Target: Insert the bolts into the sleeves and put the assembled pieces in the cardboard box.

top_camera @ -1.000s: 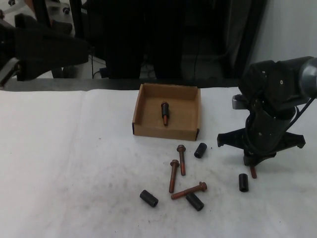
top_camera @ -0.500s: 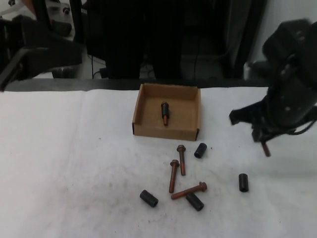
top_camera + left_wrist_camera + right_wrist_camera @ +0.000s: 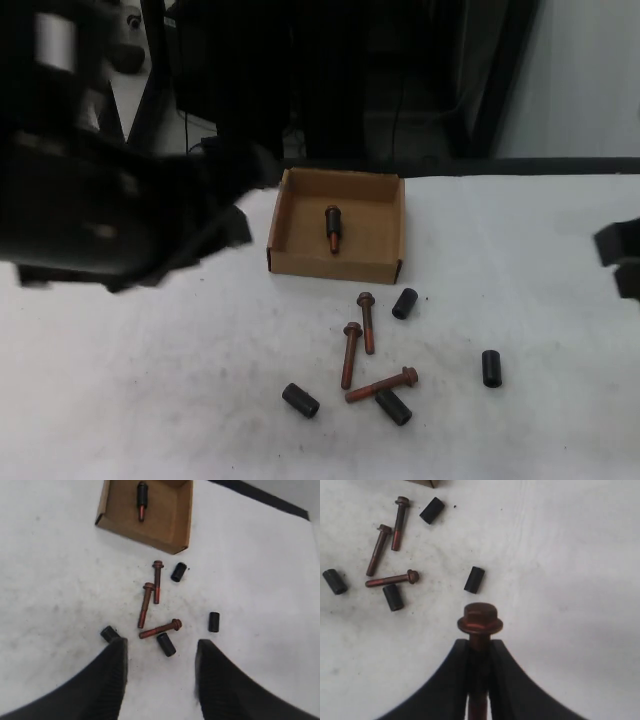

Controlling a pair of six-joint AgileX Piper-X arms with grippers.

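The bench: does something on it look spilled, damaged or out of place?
Nothing stands out. Three bolts and four sleeves lie loose near the cardboard box, one assembled piece lies inside it, and the right gripper holds another bolt. Nothing looks damaged.

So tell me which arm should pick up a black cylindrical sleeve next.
Left, probably: the left gripper is open and empty above the loose black cylindrical sleeves, while the right gripper is shut on a copper-coloured hex-head bolt.

cardboard box: assembled piece inside | before box: three bolts, three sleeves | right of them: lone sleeve apart
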